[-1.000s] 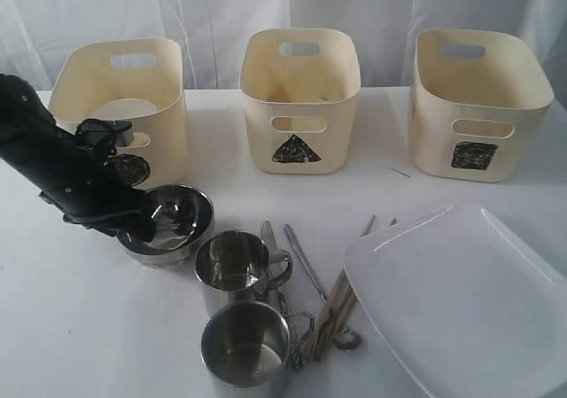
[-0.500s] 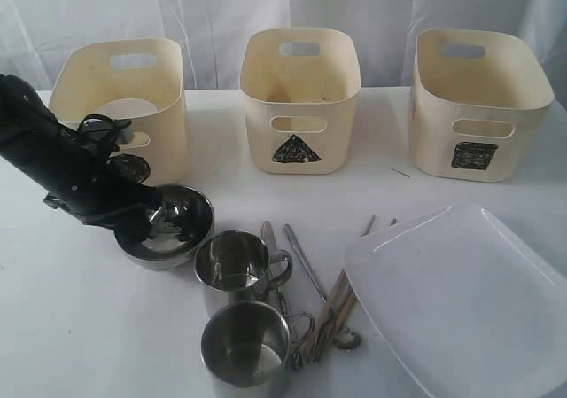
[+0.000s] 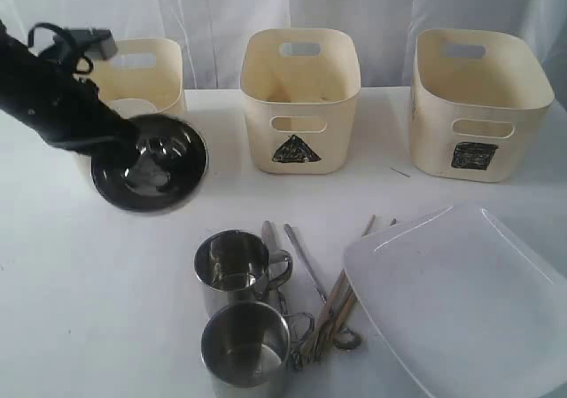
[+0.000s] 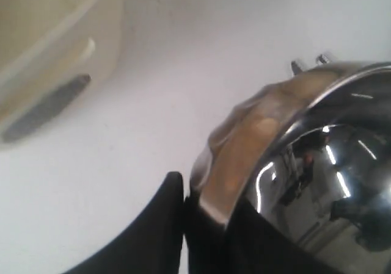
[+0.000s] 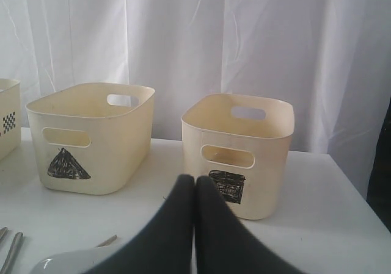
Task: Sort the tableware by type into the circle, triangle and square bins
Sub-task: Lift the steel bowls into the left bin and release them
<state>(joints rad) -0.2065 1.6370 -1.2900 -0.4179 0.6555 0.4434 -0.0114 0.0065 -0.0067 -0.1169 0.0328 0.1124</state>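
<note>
Wrist footage alone shows right hand pressed together; left hand clamps rim of tilted steel bowl.

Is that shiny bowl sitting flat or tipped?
Tipped: the steel bowl, held by the left gripper, shows its inside to the camera.

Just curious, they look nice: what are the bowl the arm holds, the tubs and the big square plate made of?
Bowl: polished steel, apparently; it mirrors its surroundings. Tubs: cream plastic, seemingly, matte, with moulded cut-out handles. Plate: glossy white; ceramic or plastic, unclear.
</note>
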